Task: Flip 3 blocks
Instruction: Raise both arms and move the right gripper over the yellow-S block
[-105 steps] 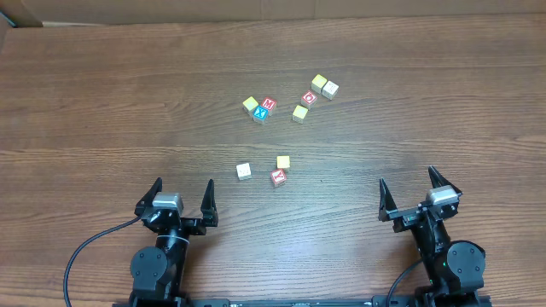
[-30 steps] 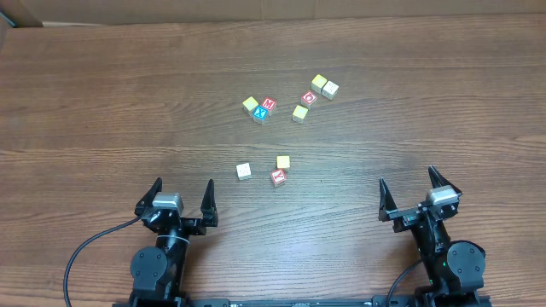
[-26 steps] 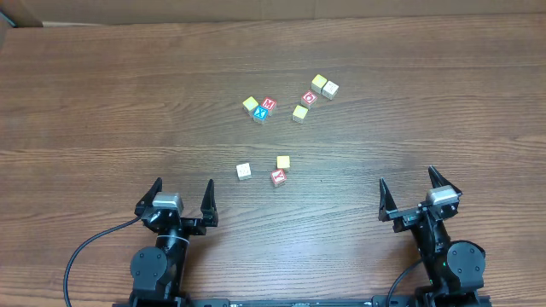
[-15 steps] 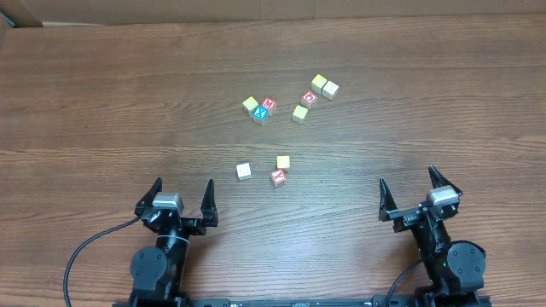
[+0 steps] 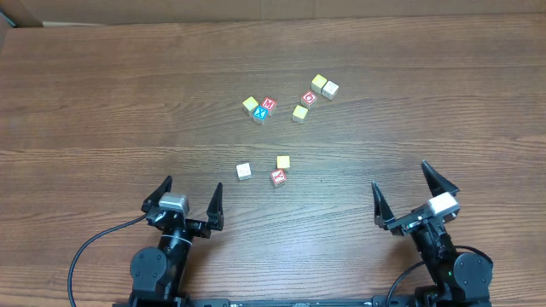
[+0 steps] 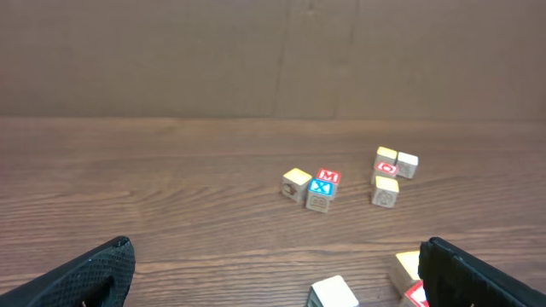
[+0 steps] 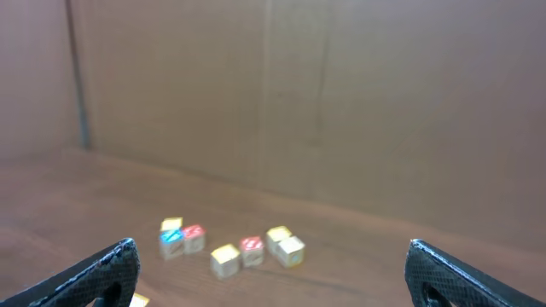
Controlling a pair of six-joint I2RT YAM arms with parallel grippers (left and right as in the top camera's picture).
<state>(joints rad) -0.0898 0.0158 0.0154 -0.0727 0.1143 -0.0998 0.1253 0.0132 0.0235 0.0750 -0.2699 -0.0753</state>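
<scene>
Wooden blocks untouched so far. Found the cream-faced cube (image 5: 244, 170), the yellow-faced cube (image 5: 282, 161) and the red-letter cube (image 5: 277, 176) in the same loose cluster near the middle as half a second ago, the last two just beside each other, the first a little apart to the left. Same for the farther group holding the red M cube (image 5: 269, 104), blue X cube (image 5: 261, 113) and red-O cube (image 5: 310, 97).

Noted movement at the arms only: left gripper (image 5: 193, 182) nudged slightly rightward, right gripper (image 5: 399, 176) swung and tilted, one fingertip now farther forward than the other. Read as the start of a reach; no flip done yet, all three still to go.

Gaping wide on both sides, holding nothing. Raised above the near edge of the wood-grain table (image 5: 102, 102), short of the blocks, pointing toward them. From the left wrist view, caught the cream-faced cube just ahead, between the spread fingers (image 6: 94, 273); from the right wrist view, mostly the far group, well ahead.
</scene>
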